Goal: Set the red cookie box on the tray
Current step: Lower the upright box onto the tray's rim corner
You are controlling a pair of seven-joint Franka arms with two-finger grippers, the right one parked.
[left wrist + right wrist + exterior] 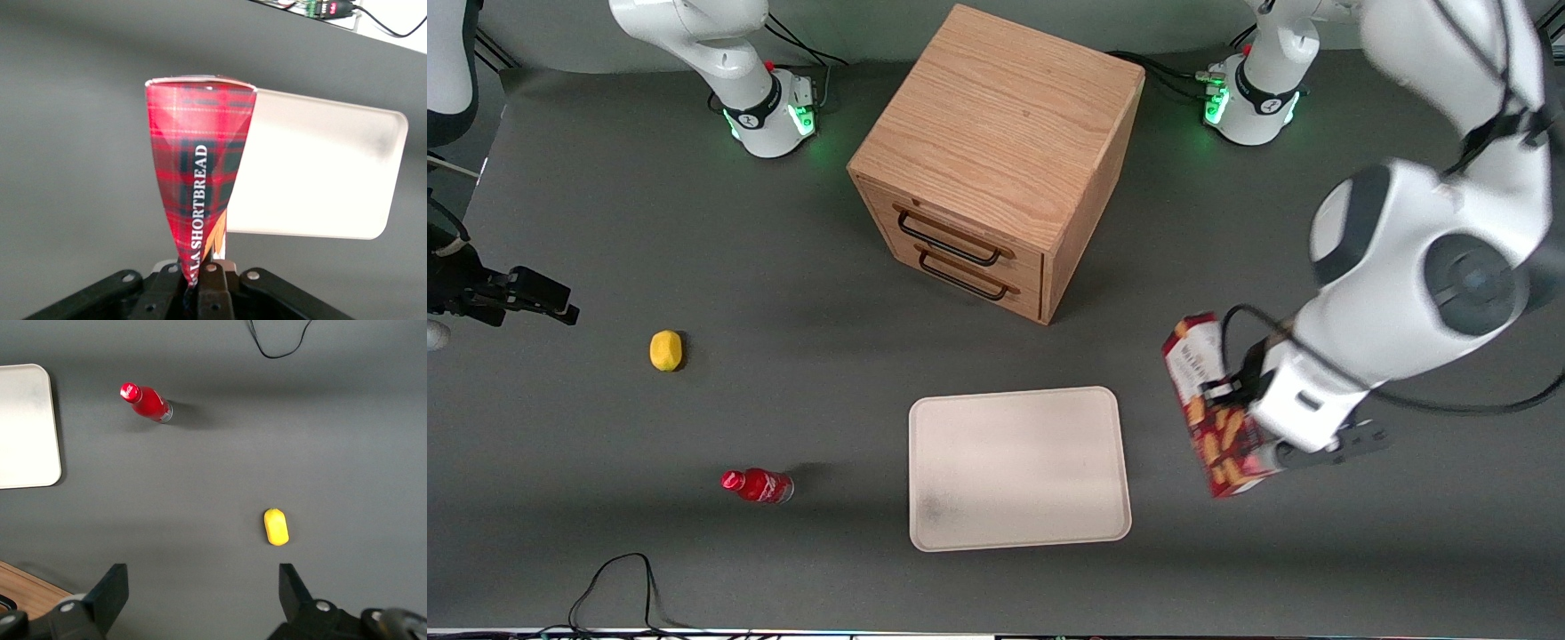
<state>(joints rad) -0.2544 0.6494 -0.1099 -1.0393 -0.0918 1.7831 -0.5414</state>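
End effector (1240, 400) clamped on red cookie box (1209, 404), held tilted above counter (1316, 551). Tray (1018, 467) beside end effector, toward parked arm's end, apart from box.

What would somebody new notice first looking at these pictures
The red cookie box stands out first: it is held off the table, the left arm's gripper with its fingers shut on it, beside the tray toward the working arm's end. Next is the wooden drawer cabinet, farther from the front camera than the bare tray. Toward the parked arm's end lie a small red bottle and a yellow object.
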